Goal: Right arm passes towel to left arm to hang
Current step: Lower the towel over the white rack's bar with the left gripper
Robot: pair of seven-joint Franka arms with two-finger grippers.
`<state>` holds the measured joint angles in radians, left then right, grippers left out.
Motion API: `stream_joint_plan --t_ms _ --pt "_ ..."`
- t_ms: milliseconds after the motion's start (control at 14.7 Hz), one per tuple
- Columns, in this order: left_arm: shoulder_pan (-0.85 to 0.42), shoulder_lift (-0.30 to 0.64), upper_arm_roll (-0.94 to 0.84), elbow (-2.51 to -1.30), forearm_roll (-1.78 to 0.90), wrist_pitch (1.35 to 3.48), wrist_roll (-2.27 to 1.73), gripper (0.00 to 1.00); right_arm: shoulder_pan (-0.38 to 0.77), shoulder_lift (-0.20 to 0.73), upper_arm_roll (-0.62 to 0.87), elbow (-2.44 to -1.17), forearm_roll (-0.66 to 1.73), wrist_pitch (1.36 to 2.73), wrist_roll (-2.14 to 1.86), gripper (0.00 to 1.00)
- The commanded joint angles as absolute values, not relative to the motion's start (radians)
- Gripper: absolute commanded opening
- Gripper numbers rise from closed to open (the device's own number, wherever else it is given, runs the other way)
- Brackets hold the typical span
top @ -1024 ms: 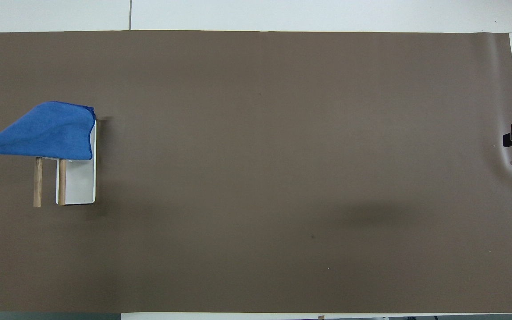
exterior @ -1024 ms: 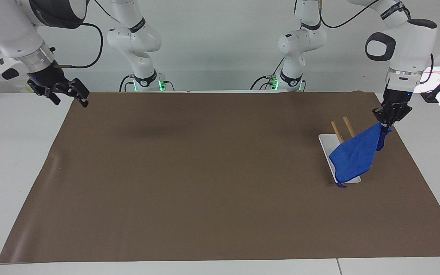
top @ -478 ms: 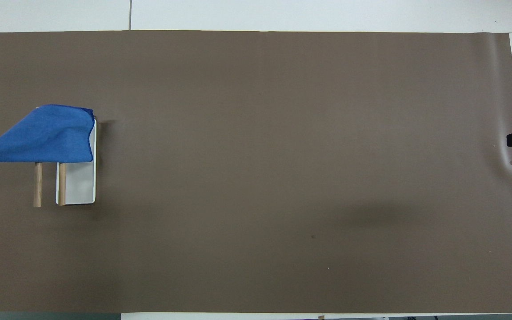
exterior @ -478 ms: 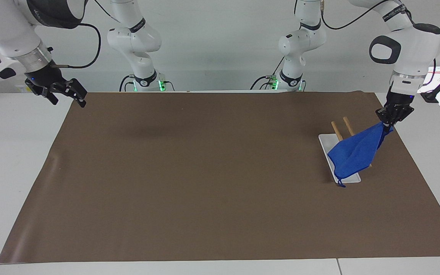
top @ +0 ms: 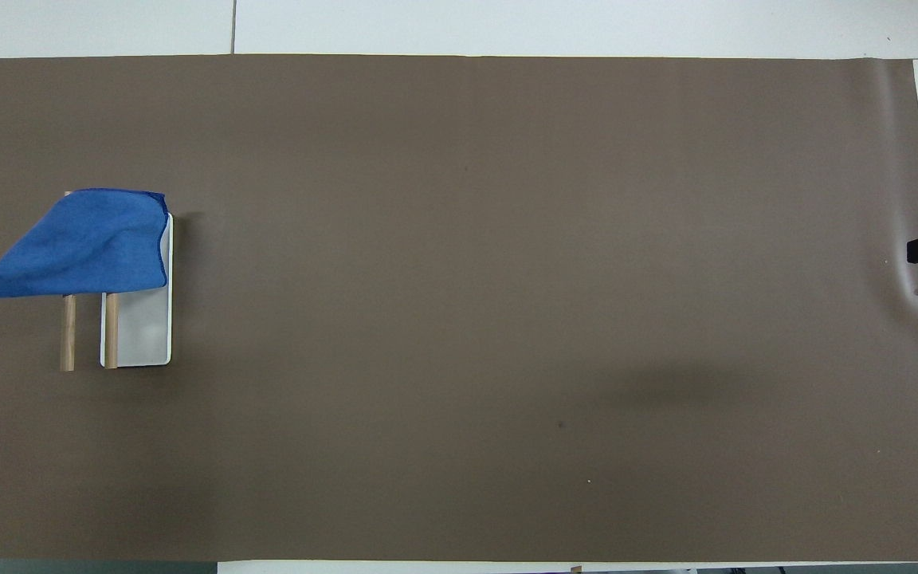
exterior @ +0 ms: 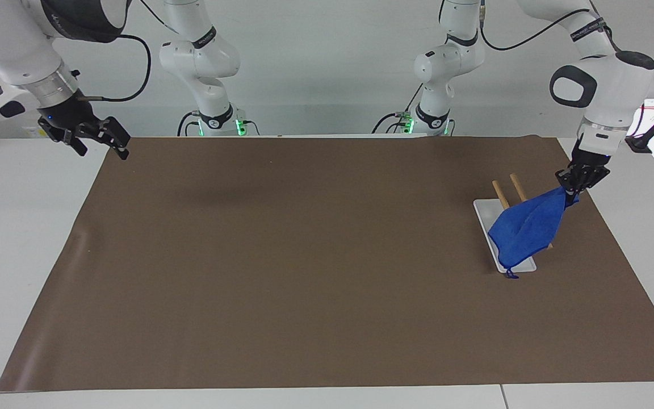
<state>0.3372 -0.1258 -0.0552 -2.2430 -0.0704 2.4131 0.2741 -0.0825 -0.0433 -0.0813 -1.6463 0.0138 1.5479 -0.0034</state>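
Since a second ago, the left gripper [exterior: 574, 189] has swung lower and across the table's width, dragging its pinched corner of the blue towel [exterior: 525, 230] with it, so the cloth now lies tighter across the two wooden rods [exterior: 517, 187] of the small rack. The right gripper [exterior: 97, 139] has barely shifted; it waits in the air by the middle of the mat's edge at the right arm's end, fingers spread wide and holding nothing.

Fingertips of the left gripper are clamped together on one towel corner. From there the cloth slopes down over the rods and the rack's white base plate [exterior: 483, 213], and its cord loop [exterior: 510, 275] dangles at the low corner, by the base plate's end farthest from the robots. On the brown mat [exterior: 304, 255] the rack stands near the left arm's end.

My judgement is that the drape is nearly done and release comes next. Most of the cloth appears to hang on one side of the rods, so once freed its weight could slide it off. Further pulling could also tip or drag the light rack.
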Motion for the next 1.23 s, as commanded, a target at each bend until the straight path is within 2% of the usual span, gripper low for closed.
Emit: stream_joint_plan --t_ms 0,614,1024,1092,1160 --pt "0.359 -0.1 -0.06 -2.244 -0.054 2.43 0.296 0.0 -0.091 -0.054 -0.077 -1.658 0.018 1.546 -0.017 1.0" --pt "0.377 -0.031 -0.06 -2.246 -0.054 2.459 0.302 0.0 -0.091 -0.054 -0.077 -1.657 0.018 1.546 -0.017 1.0" --pt "0.376 -0.029 -0.06 -2.25 -0.055 2.442 0.302 0.0 -0.091 -0.054 -0.077 -1.657 0.018 1.546 -0.017 1.0" --pt "0.377 -0.029 -0.06 -2.25 -0.054 2.442 0.298 0.2 -0.091 -0.054 -0.077 -1.658 0.018 1.546 -0.017 1.0" --pt "0.376 -0.029 -0.06 -2.25 -0.054 2.442 0.302 0.66 -0.091 -0.054 -0.077 -1.657 0.018 1.546 -0.017 1.0"
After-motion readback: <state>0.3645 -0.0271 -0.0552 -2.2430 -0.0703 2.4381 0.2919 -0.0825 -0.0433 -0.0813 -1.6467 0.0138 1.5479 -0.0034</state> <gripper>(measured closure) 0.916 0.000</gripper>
